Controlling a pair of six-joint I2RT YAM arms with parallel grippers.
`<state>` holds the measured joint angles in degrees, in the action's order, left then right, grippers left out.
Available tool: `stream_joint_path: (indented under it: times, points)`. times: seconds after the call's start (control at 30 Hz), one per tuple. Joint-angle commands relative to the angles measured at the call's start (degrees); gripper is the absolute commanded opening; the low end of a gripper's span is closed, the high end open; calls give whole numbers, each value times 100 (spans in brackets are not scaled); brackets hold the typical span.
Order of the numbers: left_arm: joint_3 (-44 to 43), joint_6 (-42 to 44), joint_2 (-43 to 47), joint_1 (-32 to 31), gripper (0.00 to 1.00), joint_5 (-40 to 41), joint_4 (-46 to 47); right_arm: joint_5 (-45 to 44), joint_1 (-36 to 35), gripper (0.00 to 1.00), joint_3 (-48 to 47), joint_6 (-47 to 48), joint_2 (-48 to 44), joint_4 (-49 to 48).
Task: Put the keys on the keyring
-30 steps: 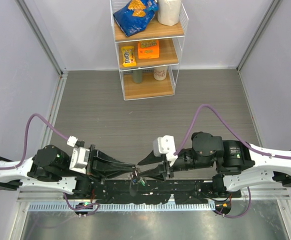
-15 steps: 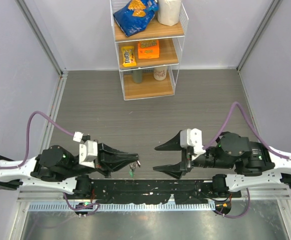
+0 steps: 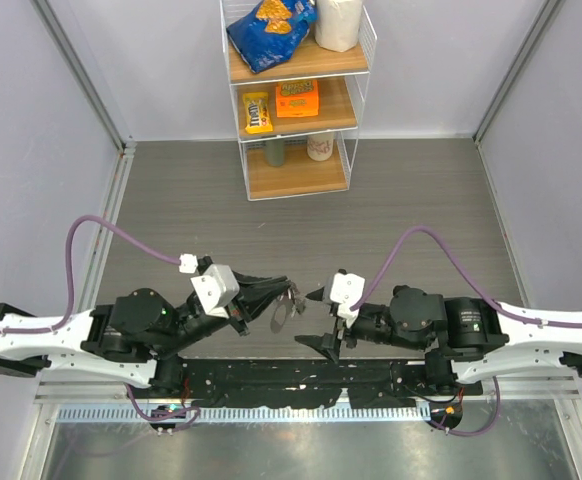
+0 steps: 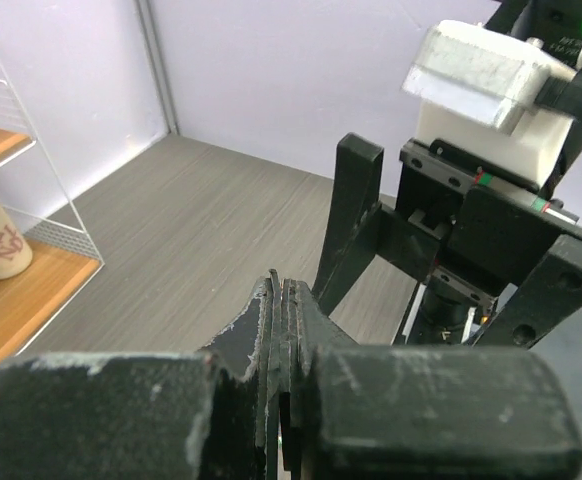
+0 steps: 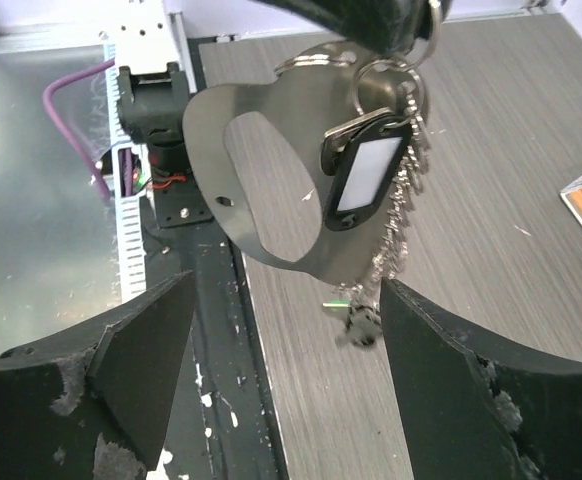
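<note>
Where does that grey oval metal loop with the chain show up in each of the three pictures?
Top external: the grey oval metal keyring dangles just below centre.
Left wrist: not visible.
Right wrist: the keyring hangs upper centre, large.
Shared landmark: the left gripper, shut and pinching the keyring, appears in all three.

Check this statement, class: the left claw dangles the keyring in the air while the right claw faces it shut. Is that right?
Not quite: the right claw is open, as the right wrist view shows. The left claw does dangle the keyring in the air.
</note>
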<state>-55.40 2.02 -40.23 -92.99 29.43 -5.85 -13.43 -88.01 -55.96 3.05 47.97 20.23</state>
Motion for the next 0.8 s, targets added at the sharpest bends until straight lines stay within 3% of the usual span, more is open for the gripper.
stream_joint_path:
  times: [0.0,0.33,0.77]
  points:
    - [-331,167,-47,-9,0,396,550,-537,3,81,121,-6,-279,-739]
    - [-323,255,-99,-9,0,924,813,-557,3,91,639,38,-253,-1530]
    - [-261,281,-108,-9,0,1091,910,-195,3,94,639,214,-156,-1873]
